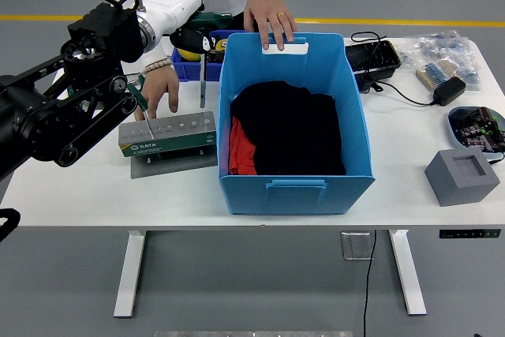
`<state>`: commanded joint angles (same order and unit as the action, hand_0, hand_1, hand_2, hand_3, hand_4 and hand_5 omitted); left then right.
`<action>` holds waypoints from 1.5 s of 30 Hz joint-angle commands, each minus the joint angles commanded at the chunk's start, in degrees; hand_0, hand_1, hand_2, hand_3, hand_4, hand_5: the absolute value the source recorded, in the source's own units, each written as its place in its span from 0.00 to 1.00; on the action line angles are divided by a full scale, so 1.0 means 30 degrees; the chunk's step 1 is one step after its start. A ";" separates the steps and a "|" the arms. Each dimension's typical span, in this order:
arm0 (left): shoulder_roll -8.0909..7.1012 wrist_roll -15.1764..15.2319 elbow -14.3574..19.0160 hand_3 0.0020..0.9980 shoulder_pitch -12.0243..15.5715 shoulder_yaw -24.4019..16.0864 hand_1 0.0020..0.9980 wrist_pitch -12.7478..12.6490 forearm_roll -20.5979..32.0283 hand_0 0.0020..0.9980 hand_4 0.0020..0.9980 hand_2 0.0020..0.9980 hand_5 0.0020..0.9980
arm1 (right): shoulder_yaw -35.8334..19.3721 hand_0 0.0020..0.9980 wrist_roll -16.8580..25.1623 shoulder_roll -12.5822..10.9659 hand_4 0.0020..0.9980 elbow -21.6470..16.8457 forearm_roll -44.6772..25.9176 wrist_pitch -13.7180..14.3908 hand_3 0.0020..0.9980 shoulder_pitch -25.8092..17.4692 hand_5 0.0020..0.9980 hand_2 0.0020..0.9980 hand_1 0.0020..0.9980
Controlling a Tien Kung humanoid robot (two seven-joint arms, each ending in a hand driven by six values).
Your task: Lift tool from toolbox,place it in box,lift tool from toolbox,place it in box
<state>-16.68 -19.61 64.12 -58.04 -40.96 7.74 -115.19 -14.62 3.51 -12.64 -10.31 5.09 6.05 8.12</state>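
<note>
While left hand (197,37) fingers hold a screwdriver (203,76), toolbox (167,136) reads "SATA".

One blue box (296,187), one toolbox (167,134), two screwdrivers (203,84).

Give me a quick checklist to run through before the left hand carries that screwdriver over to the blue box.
1. Tool clear of the holder: ok. The screwdriver hangs above the green tool holder, shaft tip free.
2. Grasp secure: cannot tell. The left hand wraps the handle, but its fingers are mostly hidden.
3. Box open to receive: ok. The blue box has no lid; dark clothing lies inside.
4. Path clear of people: not ok. A person's hand rests on the box's far rim, another hand by the holder.
5. Remaining tool: ok. One screwdriver stands in the holder.
</note>
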 joint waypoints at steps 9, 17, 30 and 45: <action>-0.0086 -0.0228 0.0554 0.15 -0.0098 -0.0110 0.14 0.0258 0.0333 0.30 0.64 0.15 0.39 | 0.0012 0.68 -0.0005 0.0009 0.78 0.0000 0.0006 0.0003 0.57 -0.0005 0.72 0.71 0.66; -0.0089 -0.0154 0.0760 0.14 -0.0125 -0.0102 0.14 0.0191 0.0310 0.30 0.65 0.15 0.40 | -0.0071 0.68 -0.0035 0.0041 0.78 0.0000 0.0102 0.0013 0.57 -0.0053 0.72 0.71 0.66; -0.0269 -0.0586 0.2747 0.15 -0.0695 -0.0601 0.15 0.0650 0.1006 0.31 0.65 0.15 0.40 | 0.0116 0.68 -0.0024 0.0087 0.78 0.0000 -0.0046 0.0000 0.57 -0.0169 0.73 0.71 0.66; 0.1355 -0.0459 0.3632 0.15 -0.1741 0.0204 0.15 0.0430 0.1965 0.32 0.64 0.15 0.41 | 0.0488 0.68 0.0003 0.0077 0.78 0.0000 -0.0279 0.0010 0.57 -0.0142 0.72 0.71 0.66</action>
<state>-12.62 -20.99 75.01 -63.26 -40.35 9.03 -109.30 -13.16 3.52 -12.41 -10.31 4.25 6.08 7.70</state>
